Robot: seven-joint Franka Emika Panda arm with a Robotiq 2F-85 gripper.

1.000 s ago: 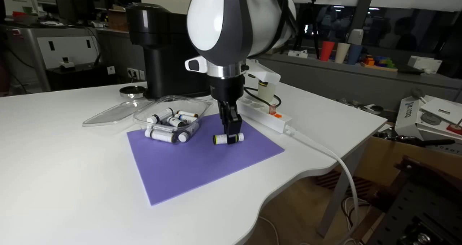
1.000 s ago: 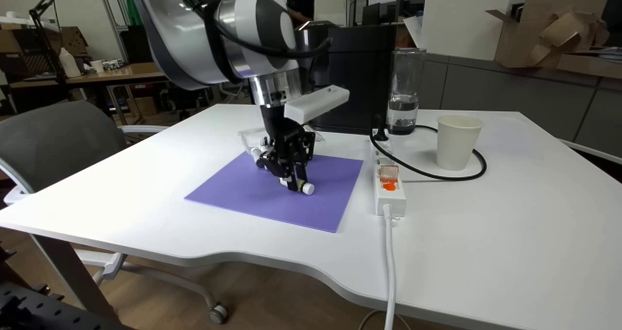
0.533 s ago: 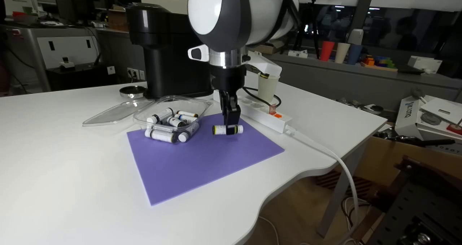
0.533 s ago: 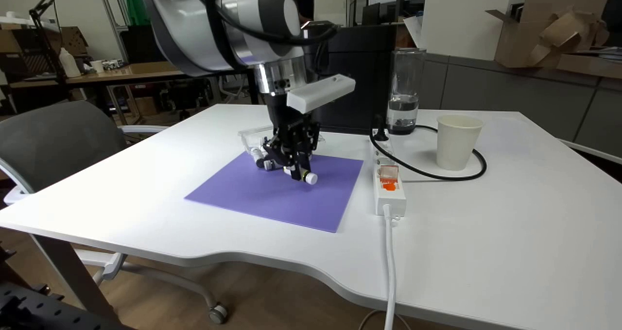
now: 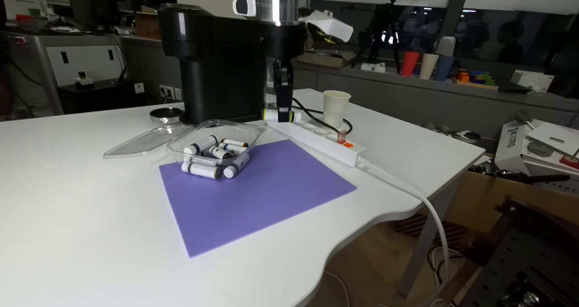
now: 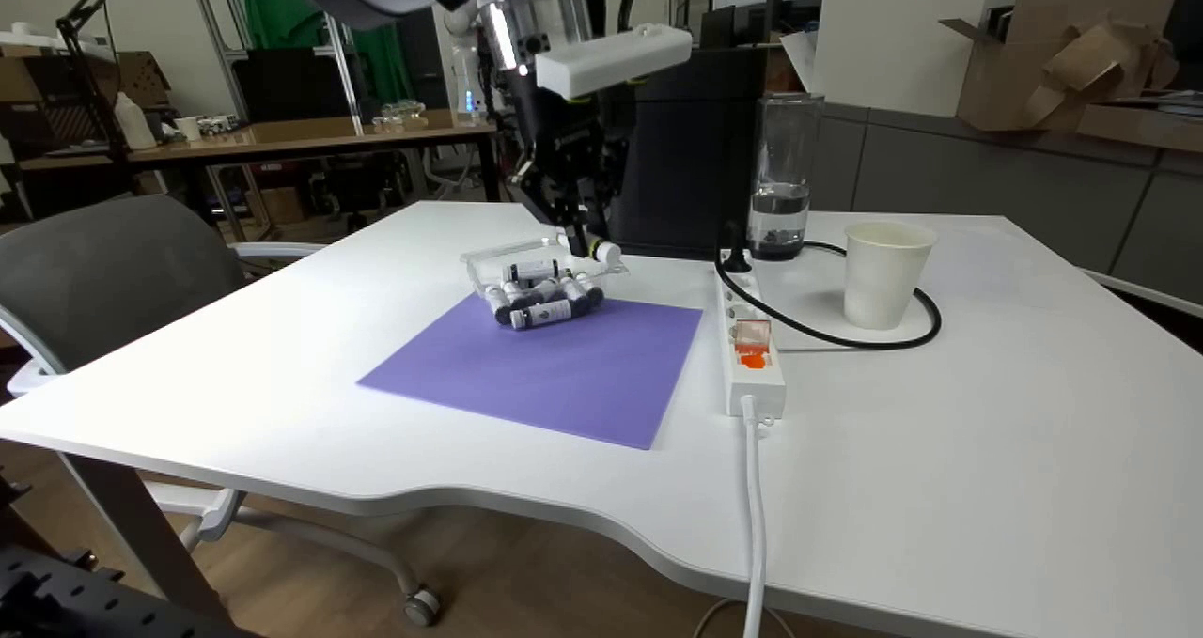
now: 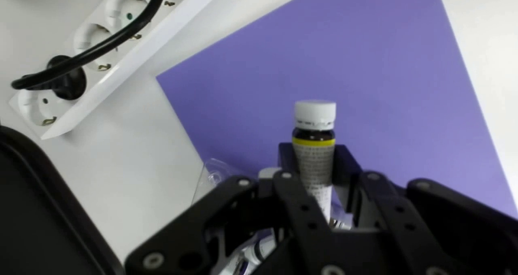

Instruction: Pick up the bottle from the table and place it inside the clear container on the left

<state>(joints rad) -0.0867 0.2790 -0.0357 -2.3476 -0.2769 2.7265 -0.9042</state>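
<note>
Bottle: hung on its side abv bench, pinched btwn both fingers of gripper, nr clear container; well back fr. curved edge, twd far edge, both ext. views.

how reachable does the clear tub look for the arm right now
Probably yes: the gripper holds the bottle raised near the open tub, and nothing visible blocks the way, though bottles inside may crowd the landing.
</note>
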